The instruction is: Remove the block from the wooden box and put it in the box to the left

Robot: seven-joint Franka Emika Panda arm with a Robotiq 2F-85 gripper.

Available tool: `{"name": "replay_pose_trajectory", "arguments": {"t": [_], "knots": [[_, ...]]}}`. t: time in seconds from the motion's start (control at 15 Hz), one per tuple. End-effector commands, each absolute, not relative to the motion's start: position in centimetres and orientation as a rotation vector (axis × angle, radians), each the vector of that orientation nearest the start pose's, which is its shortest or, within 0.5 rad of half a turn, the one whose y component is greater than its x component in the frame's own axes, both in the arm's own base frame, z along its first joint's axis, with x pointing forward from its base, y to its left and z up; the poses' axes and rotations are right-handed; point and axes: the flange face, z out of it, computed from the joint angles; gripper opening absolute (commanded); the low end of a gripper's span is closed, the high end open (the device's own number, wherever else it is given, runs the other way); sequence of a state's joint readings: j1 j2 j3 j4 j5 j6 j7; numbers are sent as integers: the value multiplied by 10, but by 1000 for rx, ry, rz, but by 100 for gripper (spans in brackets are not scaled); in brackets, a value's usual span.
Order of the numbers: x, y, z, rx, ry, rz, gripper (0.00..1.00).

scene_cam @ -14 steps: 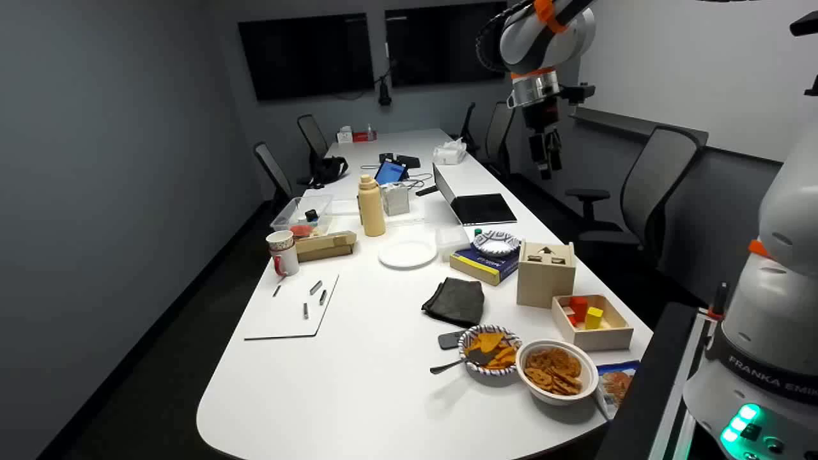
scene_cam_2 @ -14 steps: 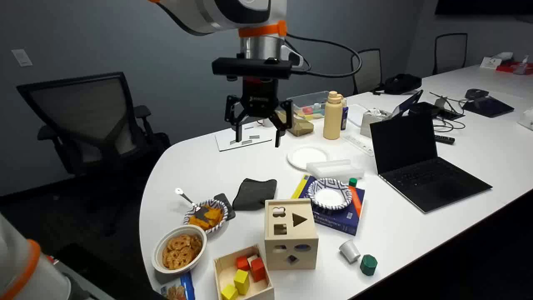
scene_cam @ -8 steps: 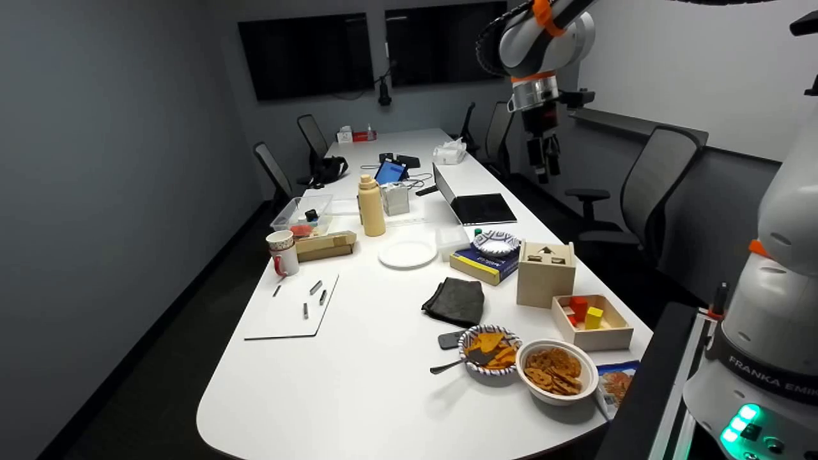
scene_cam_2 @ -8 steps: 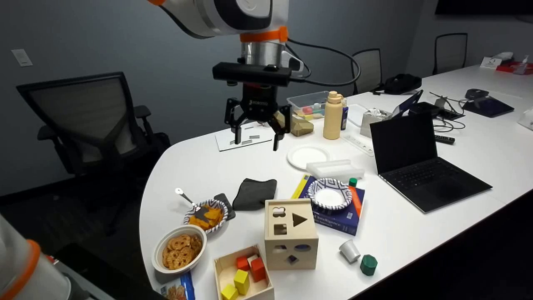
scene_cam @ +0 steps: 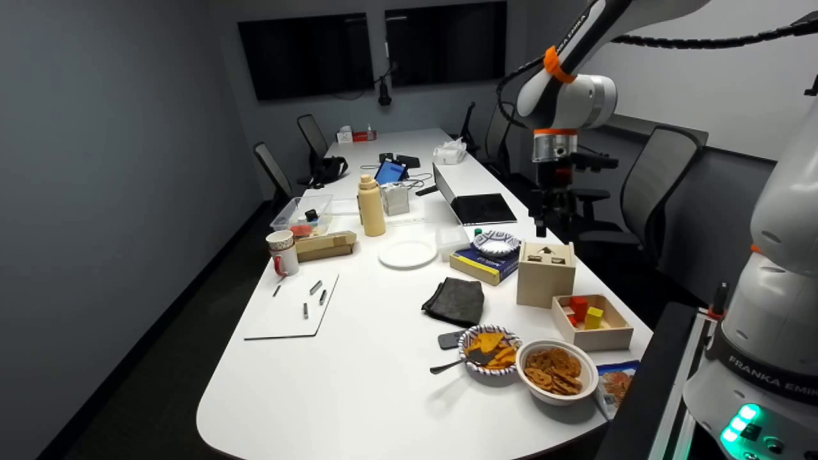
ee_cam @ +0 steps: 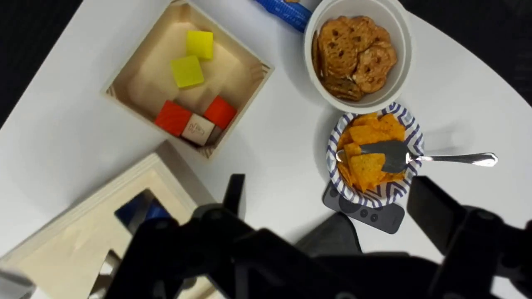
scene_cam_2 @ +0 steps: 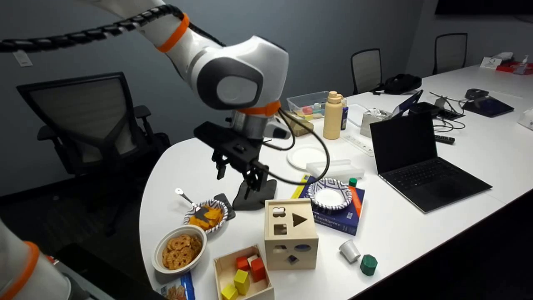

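The wooden box (scene_cam: 610, 340) is a shallow open tray holding several blocks; it also shows in the wrist view (ee_cam: 145, 77). Two yellow blocks (ee_cam: 200, 44) (ee_cam: 187, 72) lie side by side in it, and they show in an exterior view (scene_cam_2: 241, 281). The box to the left (scene_cam_2: 291, 255) is a pale wooden cube with shaped holes, standing beside the tray; it is partly covered by my gripper in the wrist view (ee_cam: 75, 238). My gripper (ee_cam: 328, 182) is open and empty, above the table near the cube box, in both exterior views (scene_cam_2: 234, 186) (scene_cam: 553, 230).
Red blocks (ee_cam: 173, 118) and a plain wood block (ee_cam: 198, 129) share the tray. A pretzel bowl (scene_cam_2: 160, 258), a chip bowl with a utensil (ee_cam: 374, 166), a black cloth (scene_cam: 455, 301) and a blue book (scene_cam_2: 339, 221) with a patterned bowl stand around.
My arm has come down and the gripper is lower, closer to the cube box and tray. The wrist has turned. The gripper stays open; the blocks and boxes have not moved.
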State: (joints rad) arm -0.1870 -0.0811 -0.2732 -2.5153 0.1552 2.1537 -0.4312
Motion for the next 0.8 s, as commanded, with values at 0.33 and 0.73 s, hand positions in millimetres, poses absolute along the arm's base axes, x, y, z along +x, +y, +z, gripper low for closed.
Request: {"name": "replay_pose_trajectory", "arguments": {"t": [0.33,0.73], "knots": [[306,-177,224,-2726,819,238,100],[302,-206,211,-2601,1237,209,100]]}}
